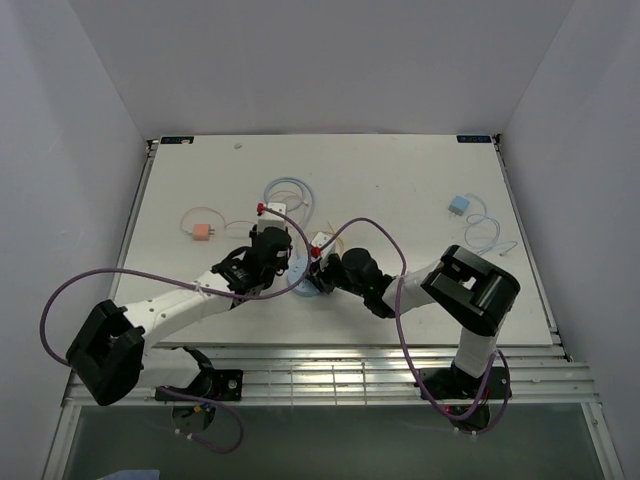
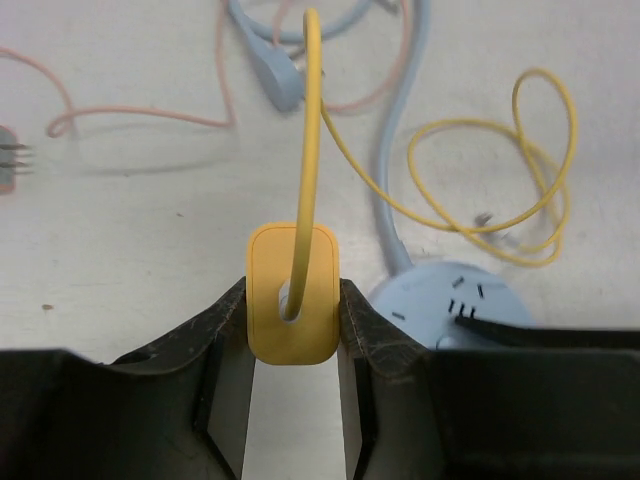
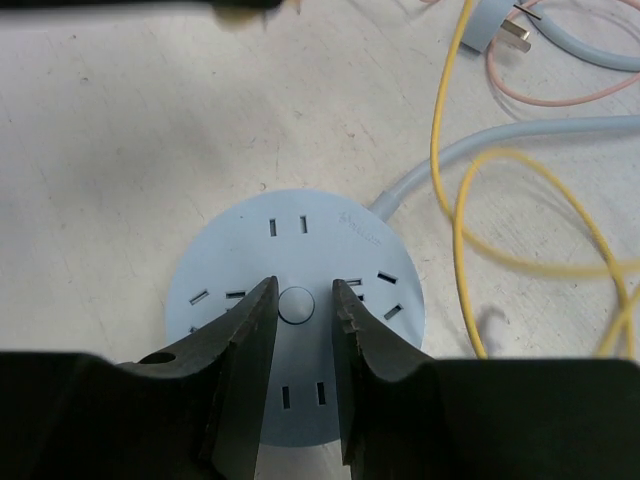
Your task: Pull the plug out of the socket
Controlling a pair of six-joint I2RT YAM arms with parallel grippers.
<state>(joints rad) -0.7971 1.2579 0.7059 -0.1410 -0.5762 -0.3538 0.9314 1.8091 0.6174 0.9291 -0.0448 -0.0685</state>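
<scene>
Left gripper [image 2: 292, 318]: closed on the yellow plug [image 2: 292, 295], its dark fingers [image 2: 225, 345] pressing the plug's two sides at the bottom centre of the left wrist view
Yellow plug: a rounded rectangle held just left of the socket [image 2: 450, 300] and not seated in it; its pins are hidden and no writing shows on it
Yellow cord [image 2: 312, 110]: leaves the plug's middle and runs straight up to the top edge; more yellow loops lie at the right of the frame
Right gripper [image 3: 300, 300]: jaws only narrowly parted, nothing clamped between them, with the tips over the socket's centre, one on either side of a small round button [image 3: 296, 304]
Socket: a light-blue flat puck on the table [image 1: 400, 170], mid-frame in the top view between the two grippers; the slots that show stand bare
Writing on socket: a faint raised mark to the right of the upper slots, too faint to read
Pale-blue cord [image 3: 520, 135]: leaves the puck's upper right and runs to the right edge
Pink adapter [image 1: 203, 231]: left of centre in the top view
Blue adapter [image 1: 457, 206]: upper right, well apart from the socket
Blue stickers [image 1: 177, 139]: at the table's far corners, with text too small to read
</scene>
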